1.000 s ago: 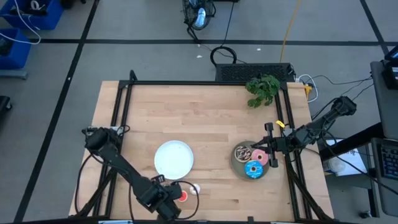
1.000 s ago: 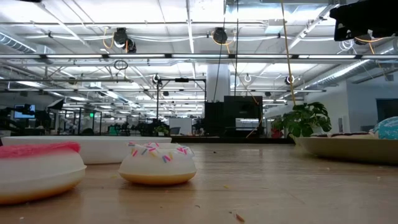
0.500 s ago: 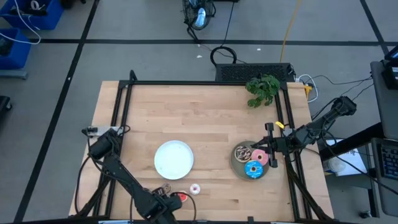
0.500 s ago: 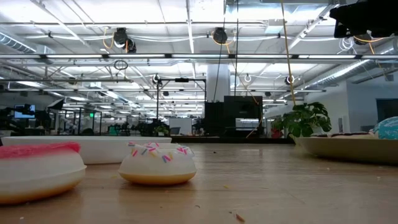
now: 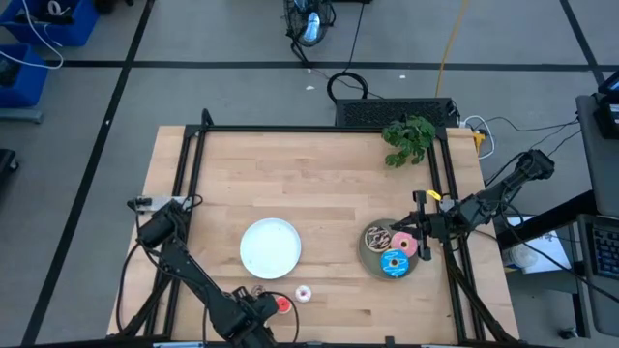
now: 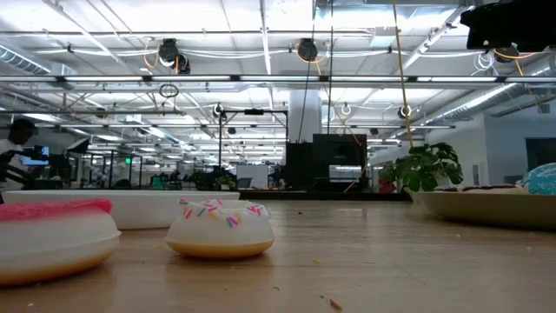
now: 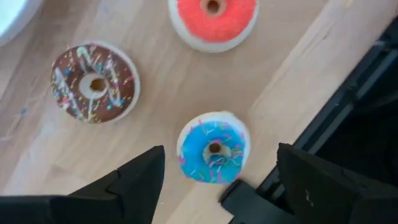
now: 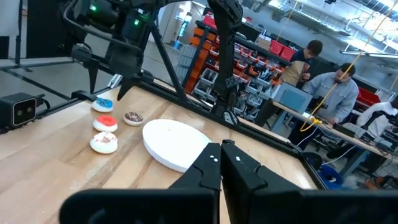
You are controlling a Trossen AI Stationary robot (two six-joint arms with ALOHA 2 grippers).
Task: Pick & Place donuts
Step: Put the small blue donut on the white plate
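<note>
Left gripper sits low at the bottom-left of the high view, at the table's near edge, hovering straight above the tiny blue donut; fingers spread wide, one each side of it, touching nothing, holding nothing — looks lined up for a top-down pick of that donut, my read. Tiny brown donut lies apart toward the upper left of the left wrist view, tiny red donut at its top edge; all three flat on the wood beside the black frame rail. Tiny white-pink sprinkled donut lies just right of them in the high view, below the round white plate, which holds no donuts. Right of centre, the grey plate carries the three larger donuts: chocolate drizzled, pink, blue drizzled, bunched together, touching. Right gripper hangs by that plate's right rim, idle; its fingers are pressed together in the right wrist view, nothing between them, likely parked clear so the left arm works.
</note>
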